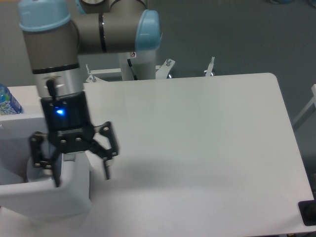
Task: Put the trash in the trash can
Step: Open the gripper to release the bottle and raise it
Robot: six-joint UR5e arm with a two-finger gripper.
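The trash can (47, 201), a large white boxy bin with a thick rim, stands at the table's front left corner. My gripper (81, 178) hangs open over the bin's right rim, one finger above the inside and the other over the table just right of the bin. Nothing is between the fingers. Some of the trash shows in the bin behind the left finger; the arm and gripper block part of the bin's inside.
A bottle with a blue label (7, 101) shows at the far left edge behind the bin. The robot's base (138, 61) stands behind the table's back edge. A small black object (308, 212) sits off the table's front right corner.
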